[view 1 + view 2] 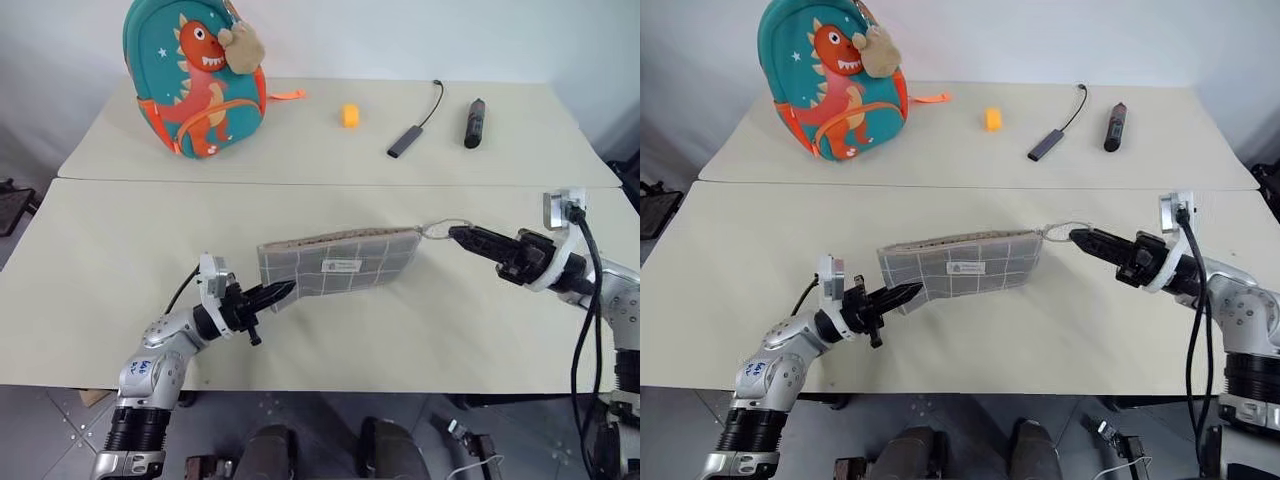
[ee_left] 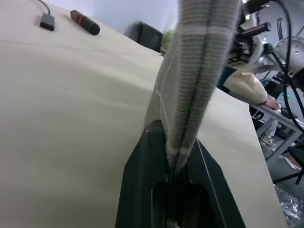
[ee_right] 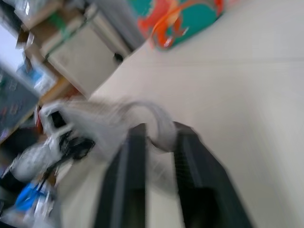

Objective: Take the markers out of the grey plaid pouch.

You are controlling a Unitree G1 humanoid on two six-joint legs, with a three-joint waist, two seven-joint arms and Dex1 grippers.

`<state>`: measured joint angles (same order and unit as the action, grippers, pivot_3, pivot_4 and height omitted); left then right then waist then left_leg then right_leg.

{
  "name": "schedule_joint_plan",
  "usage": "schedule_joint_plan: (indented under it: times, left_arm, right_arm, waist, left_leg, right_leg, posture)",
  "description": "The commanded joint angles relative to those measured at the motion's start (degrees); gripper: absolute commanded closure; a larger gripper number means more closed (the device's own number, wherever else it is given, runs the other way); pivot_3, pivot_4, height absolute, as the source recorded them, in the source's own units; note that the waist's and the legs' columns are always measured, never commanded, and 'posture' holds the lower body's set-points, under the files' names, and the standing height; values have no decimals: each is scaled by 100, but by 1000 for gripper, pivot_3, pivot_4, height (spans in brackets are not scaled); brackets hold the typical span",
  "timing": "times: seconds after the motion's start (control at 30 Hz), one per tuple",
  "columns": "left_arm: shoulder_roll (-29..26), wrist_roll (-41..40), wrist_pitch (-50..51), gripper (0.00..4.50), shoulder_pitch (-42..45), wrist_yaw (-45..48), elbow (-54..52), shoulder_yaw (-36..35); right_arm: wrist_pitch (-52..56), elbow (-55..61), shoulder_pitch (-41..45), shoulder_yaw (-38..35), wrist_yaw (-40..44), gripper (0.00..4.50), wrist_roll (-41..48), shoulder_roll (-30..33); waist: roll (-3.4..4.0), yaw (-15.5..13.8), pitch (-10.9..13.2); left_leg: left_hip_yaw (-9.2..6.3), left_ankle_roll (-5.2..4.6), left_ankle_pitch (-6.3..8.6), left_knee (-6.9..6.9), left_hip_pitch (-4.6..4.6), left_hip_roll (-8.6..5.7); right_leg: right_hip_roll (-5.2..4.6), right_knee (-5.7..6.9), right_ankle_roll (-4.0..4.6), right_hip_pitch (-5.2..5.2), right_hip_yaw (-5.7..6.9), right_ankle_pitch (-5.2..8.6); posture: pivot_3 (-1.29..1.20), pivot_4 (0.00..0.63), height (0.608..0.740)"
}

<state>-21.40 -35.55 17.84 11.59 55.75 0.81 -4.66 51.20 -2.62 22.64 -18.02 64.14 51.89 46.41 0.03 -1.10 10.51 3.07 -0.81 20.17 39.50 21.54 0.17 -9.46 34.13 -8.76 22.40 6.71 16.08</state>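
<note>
Left eye view shows the pouch hanging above the near table, left gripper clamped on its left corner, right gripper slightly parted around its loop, probably to stretch it.

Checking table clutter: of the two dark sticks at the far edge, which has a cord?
The flat grey stick, left of the thick dark cylinder; a thin black cord runs from its far end.

Right wrist view heavily blurred: pouch loop smeared between dark fingers. Teal dinosaur backpack cut off at frame top. Pouch contents hidden; markers not discernible.
</note>
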Motion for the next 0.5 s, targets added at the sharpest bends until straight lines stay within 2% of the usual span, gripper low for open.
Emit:
schedule_joint_plan:
  times: [0.03, 0.13, 0.3, 0.4, 0.5]
  left_arm:
    - [21, -113, -97, 4500, 127, 229, -129, -21]
    - [90, -42, -221, 4500, 164, 394, -129, 97]
    - [218, -55, -108, 4500, 140, 729, -279, 497]
    - [178, 88, -176, 4500, 101, 994, -339, 809]
    - [161, 381, -482, 4500, 69, 1214, -254, 1115]
  right_arm:
    - [-182, 417, -531, -41, 537, 2213, -168, 469]
    - [-640, 385, -1249, -110, 1108, 1247, -610, 993]
    - [-1386, -373, -2107, -707, 1507, 1247, -1192, 1566]
    - [-1439, -406, -2167, -1105, 1504, 1247, -1179, 1706]
    - [-1234, -228, -1848, -1483, 1458, 1247, -975, 1973]
  waist:
    - [0, -40, 0]
    - [0, -90, 0]
    - [0, -88, 0]
    - [3, -40, -1]
    - [7, 5, -2]
  left_leg:
    - [1, -1, 0, 0, 1, -1]
    - [-2, -6, 3, 3, 3, -5]
    - [8, -9, 5, 3, 2, -7]
    - [12, -9, 4, 5, -2, -5]
    - [27, -8, 4, 3, -12, 5]
  right_leg:
    - [0, -2, -3, -1, -1, -2]
    - [-1, -7, -6, -5, 0, -3]
    - [-1, -18, -16, -9, -5, -9]
    - [-1, -15, -16, -9, -7, -9]
    - [0, -14, -16, -9, -12, -9]
  posture:
    - [0, 150, 740]
    - [0, 150, 740]
    - [0, 150, 740]
    - [0, 150, 740]
    - [0, 150, 740]
